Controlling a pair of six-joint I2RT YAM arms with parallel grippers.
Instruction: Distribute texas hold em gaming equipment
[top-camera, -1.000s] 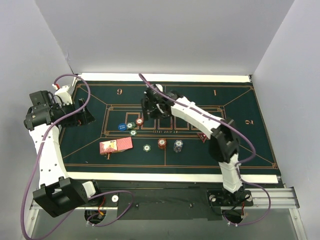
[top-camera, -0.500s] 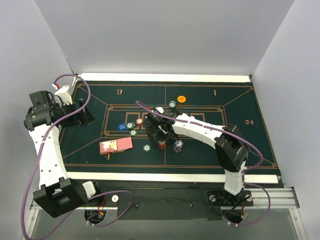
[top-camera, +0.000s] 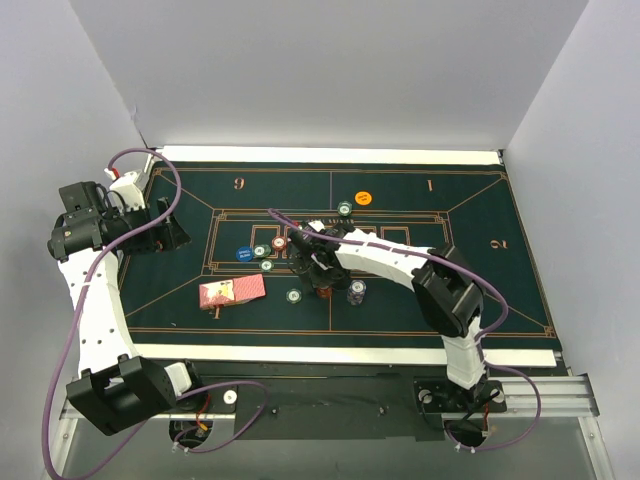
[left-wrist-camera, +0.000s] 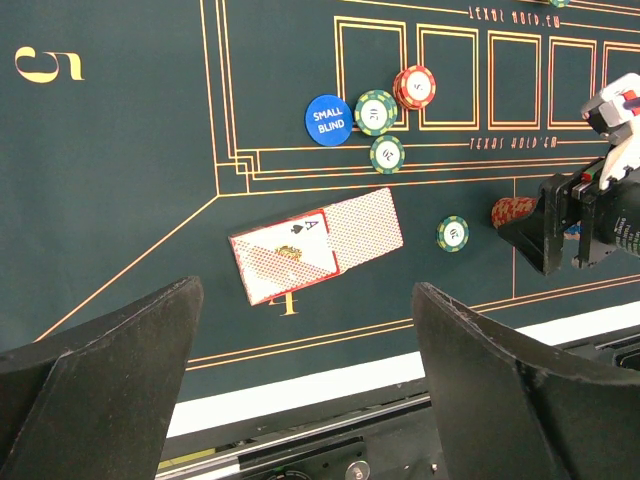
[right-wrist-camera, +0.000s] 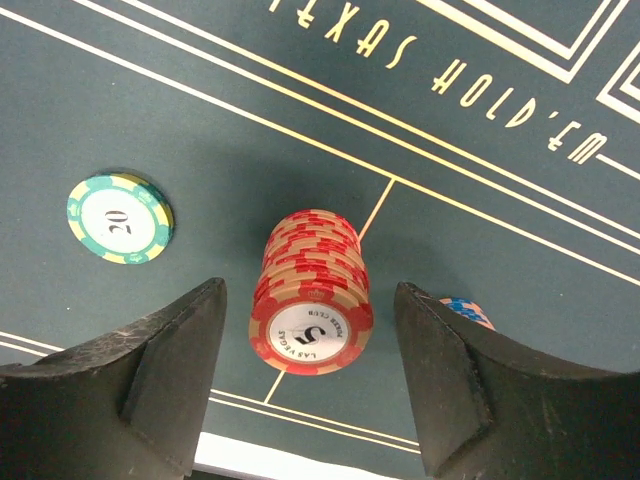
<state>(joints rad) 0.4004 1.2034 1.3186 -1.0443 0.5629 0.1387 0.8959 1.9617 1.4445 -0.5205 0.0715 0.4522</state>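
Observation:
My right gripper (top-camera: 320, 272) is open, with its fingers on either side of a tall red-orange chip stack (right-wrist-camera: 312, 295) marked 5, not touching it. A single green chip (right-wrist-camera: 120, 218) lies left of the stack. A grey-purple stack (top-camera: 356, 291) stands just right of it. Red-backed cards (left-wrist-camera: 315, 243) with an ace face up lie at the near left. The blue Small Blind button (left-wrist-camera: 327, 119), two green chips (left-wrist-camera: 375, 111) and a red chip (left-wrist-camera: 414, 87) cluster beyond the cards. The orange button (top-camera: 363, 198) and a green chip (top-camera: 345, 208) lie far centre. My left gripper (top-camera: 165, 232) is open and empty at the mat's left edge.
The dark green felt mat (top-camera: 480, 215) with orange lines covers the table. White walls close in the left, back and right sides. A white strip and a metal rail (top-camera: 540, 385) run along the near edge. The right arm's purple cable arcs over the mat's centre.
My right arm has swung from the far centre toward the near side and now straddles the red-orange stack. This uncovered the orange button and a green chip. The left arm has not moved.

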